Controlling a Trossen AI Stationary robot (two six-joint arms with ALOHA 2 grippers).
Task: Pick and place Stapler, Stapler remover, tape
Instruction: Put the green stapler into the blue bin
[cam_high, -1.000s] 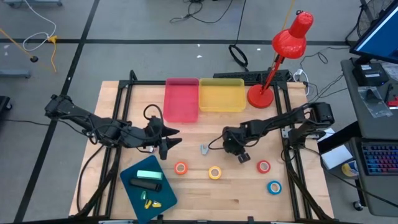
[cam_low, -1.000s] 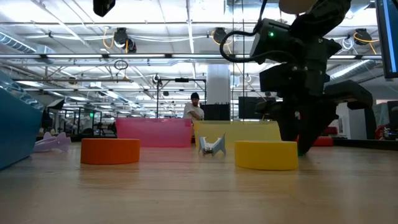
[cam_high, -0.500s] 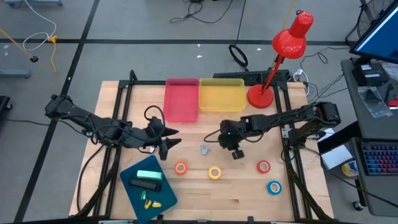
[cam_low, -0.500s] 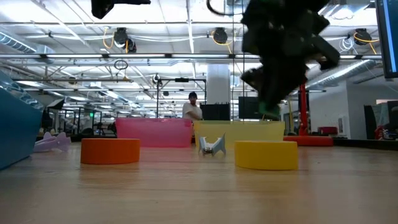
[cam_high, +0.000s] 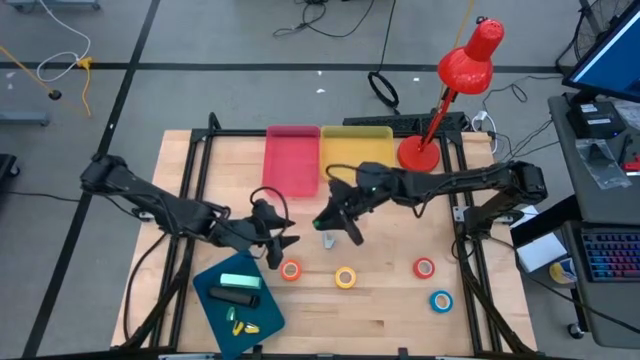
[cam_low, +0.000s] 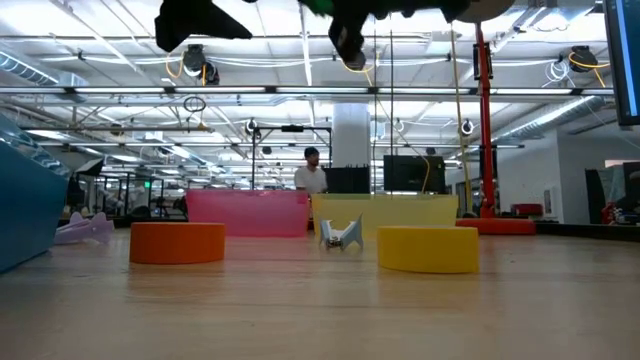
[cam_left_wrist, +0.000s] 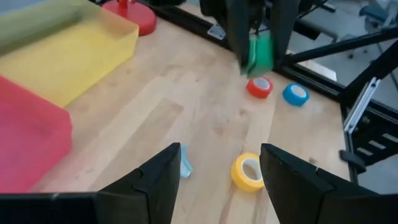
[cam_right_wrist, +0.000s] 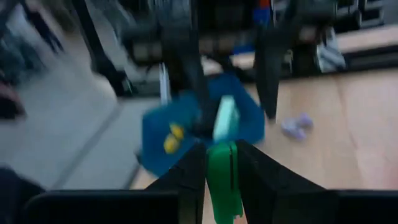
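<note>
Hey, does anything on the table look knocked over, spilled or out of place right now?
Nothing stands out. The orange, yellow, red and blue tape rolls lie flat and apart on the table. The right gripper holds a small green thing in the air; the left gripper hangs open and empty.

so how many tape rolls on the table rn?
4, all along the near side: orange tape roll, yellow tape roll, red tape roll, and blue tape roll nearest the front-right corner. None looks hidden.
</note>
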